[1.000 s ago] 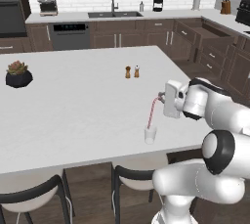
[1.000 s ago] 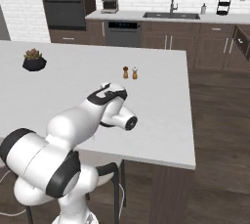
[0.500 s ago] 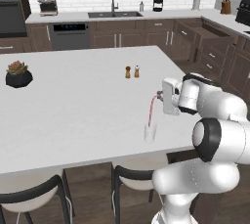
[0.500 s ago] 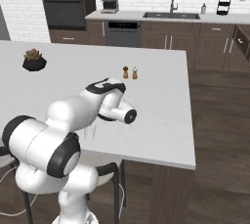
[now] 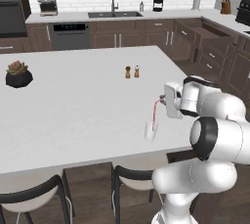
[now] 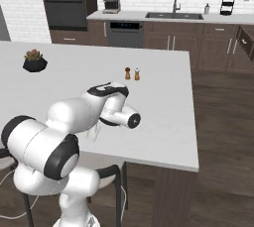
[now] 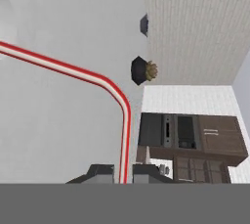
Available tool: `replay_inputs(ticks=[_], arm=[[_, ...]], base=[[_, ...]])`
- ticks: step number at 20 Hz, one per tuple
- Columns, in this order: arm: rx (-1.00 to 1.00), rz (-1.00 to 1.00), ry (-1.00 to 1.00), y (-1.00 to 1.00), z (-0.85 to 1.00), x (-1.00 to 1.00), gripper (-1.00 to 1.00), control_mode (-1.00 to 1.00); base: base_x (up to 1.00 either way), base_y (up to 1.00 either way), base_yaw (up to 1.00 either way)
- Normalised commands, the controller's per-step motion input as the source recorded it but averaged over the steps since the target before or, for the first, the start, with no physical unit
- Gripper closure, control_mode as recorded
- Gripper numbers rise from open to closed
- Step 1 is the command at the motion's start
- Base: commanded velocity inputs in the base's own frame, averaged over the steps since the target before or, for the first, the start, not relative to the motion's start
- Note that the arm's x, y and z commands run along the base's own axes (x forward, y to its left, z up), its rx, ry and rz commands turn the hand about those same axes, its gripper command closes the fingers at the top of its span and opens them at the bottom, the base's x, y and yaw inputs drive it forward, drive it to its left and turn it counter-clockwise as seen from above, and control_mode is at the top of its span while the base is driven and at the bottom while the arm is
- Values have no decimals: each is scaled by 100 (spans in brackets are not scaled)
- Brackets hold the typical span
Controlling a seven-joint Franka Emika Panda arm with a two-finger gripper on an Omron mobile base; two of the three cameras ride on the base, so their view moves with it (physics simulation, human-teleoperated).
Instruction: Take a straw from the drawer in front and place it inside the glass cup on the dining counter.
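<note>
White and bare over most of its top, the dining counter (image 5: 73, 105) stood in a dark-wood kitchen, with a sink and window on the far wall. Near its front right corner stood the glass cup (image 5: 150, 131), faint and nearly see-through. The gripper (image 5: 162, 101) hung just above and to the right of the cup, turned sideways, its jaws clenched on the short bent end of the straw (image 5: 155, 116). From that bend the straw's long part ran down into the cup, leaning slightly. In the hand view the straw (image 7: 93, 78) rose between the two finger tips (image 7: 101, 173), curved at its bend and ran off across the white top. Two small shakers (image 5: 132, 72) stood well apart from the cup, farther back on the counter, and a potted succulent (image 5: 18, 74) sat near the left edge. At the right, the drawer (image 5: 214, 31) stood pulled open.
</note>
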Motion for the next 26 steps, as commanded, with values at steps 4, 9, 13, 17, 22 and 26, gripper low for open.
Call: replay_inputs(ticks=[4, 9, 13, 17, 22, 26], arm=[[-12, 0, -25, 23, -83, -61, -100, -100], [-10, 0, -27, 22, -56, -26, -100, -100], [-10, 0, -29, 4, -43, 0, -100, -100], [-11, 0, -30, 0, -36, 0, -100, -100], [-15, 0, -23, 9, -13, -24, -100, -100], [-22, 0, -6, 23, -26, -42, -100, -100]], base=[[0, 0, 0], [0, 0, 0], [0, 0, 0], [0, 0, 0], [0, 0, 0], [0, 0, 0]])
